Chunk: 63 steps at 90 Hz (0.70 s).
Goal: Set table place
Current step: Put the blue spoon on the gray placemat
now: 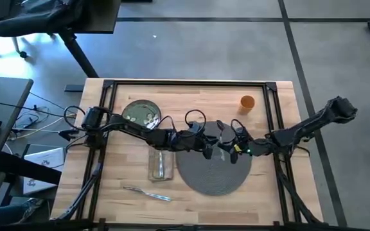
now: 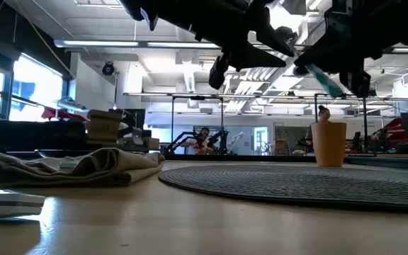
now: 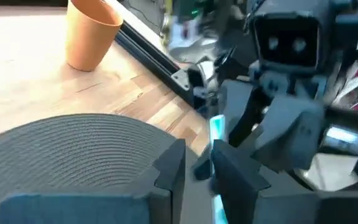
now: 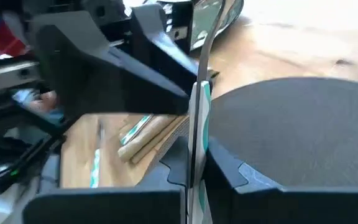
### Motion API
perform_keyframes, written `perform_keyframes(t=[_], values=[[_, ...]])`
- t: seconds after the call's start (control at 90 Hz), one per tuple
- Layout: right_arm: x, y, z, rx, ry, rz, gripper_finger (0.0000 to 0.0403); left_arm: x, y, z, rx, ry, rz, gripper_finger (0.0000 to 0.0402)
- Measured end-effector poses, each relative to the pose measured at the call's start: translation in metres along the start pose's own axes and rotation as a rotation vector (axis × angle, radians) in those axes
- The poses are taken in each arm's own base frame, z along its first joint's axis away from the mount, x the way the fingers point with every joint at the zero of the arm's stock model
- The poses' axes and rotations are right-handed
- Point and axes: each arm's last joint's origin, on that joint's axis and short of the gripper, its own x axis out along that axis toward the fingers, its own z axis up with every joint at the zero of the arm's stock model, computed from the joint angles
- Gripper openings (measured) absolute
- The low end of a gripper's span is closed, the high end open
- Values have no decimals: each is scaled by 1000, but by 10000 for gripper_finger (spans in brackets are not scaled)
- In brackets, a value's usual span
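Fingers, right gripper (image 4: 194, 177): clamping together on a piece of cutlery (image 4: 199, 106) with a pale green-tinted handle, its metal end standing up past the fingertips (which utensil it is cannot be told). Fingers, left gripper (image 3: 197, 168): standing slightly apart, nothing visibly between them; the pale handle is showing just beside one finger (image 3: 235, 180).

Both grippers are hovering, facing each other, above the mat's 12 o'clock edge.

Table (image 1: 268, 192): light wooden top, black rail frame.
Mat (image 1: 214, 168): round, grey, woven, lying at the table's centre toward 5 o'clock.
Plate (image 1: 141, 114): green, lying at the mat's 10 o'clock, well apart from it.
Napkin (image 1: 161, 164): beige cloth, lying folded just beside the mat at 9 o'clock, with cutlery on top.
Further cutlery piece (image 1: 148, 192): lying on bare wood at the mat's 8 o'clock.
Cup (image 1: 247, 102): orange, standing upright at the mat's 1 o'clock, near the far rail.
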Motion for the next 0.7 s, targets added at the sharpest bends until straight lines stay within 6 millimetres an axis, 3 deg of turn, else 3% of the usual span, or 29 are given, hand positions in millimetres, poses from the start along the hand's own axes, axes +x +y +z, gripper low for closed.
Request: perform_keyframes(t=[0.211, 0.367, 0.5, 0.7], values=[[-23, -7, 3, 91, 75, -15, 2, -25, -1, 19, 156, 38, 112, 76], [-34, -15, -4, 168, 175, -70, 2, -43, 1, 22, 239, 135, 172, 76], [-39, -22, -16, 269, 274, -168, 2, -47, 3, 9, 290, 217, 214, 76], [-40, -31, -37, 372, 424, -339, 2, -29, 11, -22, 296, 251, 198, 76]])
